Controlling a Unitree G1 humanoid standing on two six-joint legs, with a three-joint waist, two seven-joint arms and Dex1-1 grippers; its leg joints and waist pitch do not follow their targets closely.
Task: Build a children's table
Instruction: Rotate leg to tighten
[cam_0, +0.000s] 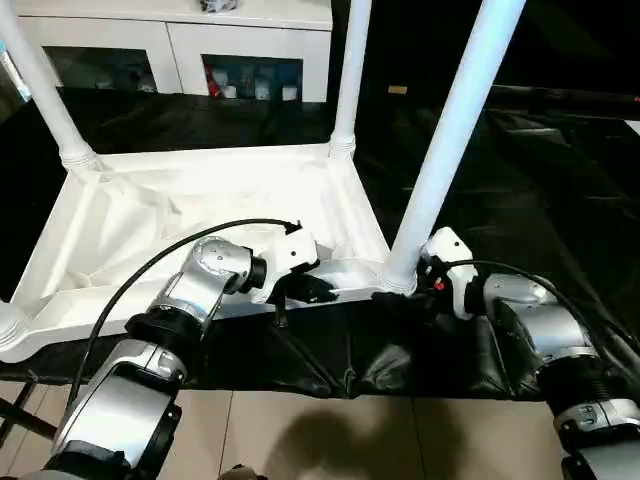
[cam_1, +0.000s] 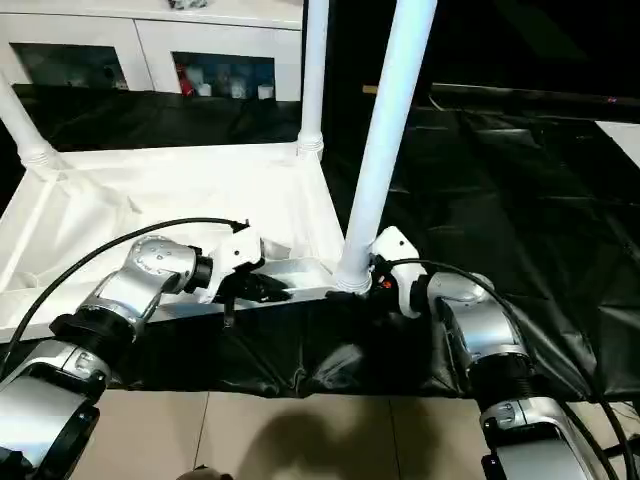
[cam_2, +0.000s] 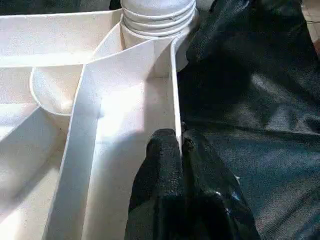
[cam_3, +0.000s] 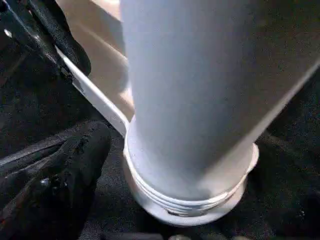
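Table (cam_0: 200, 215) lies upside down on the black cloth (cam_0: 520, 170). Legs stand in three corners; the near-left socket (cam_0: 12, 330) is cropped, probably filled. Left gripper (cam_2: 181, 145) pinches the near rim. Right gripper (cam_0: 425, 285) spread wide beside the near-right leg (cam_0: 445, 150), holding nothing.

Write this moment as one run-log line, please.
left gripper: shut on table rim | right gripper: open beside near leg | legs standing in sockets

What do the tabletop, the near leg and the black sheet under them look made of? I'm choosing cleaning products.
Tabletop: likely moulded plastic, smooth white with a slight sheen; thin ribs underneath suggest moulding.
Near leg: probably the same plastic, glossy, with moulded rings at its base.
Black sheet: seems thin plastic film or coated cloth; it wrinkles and glints.
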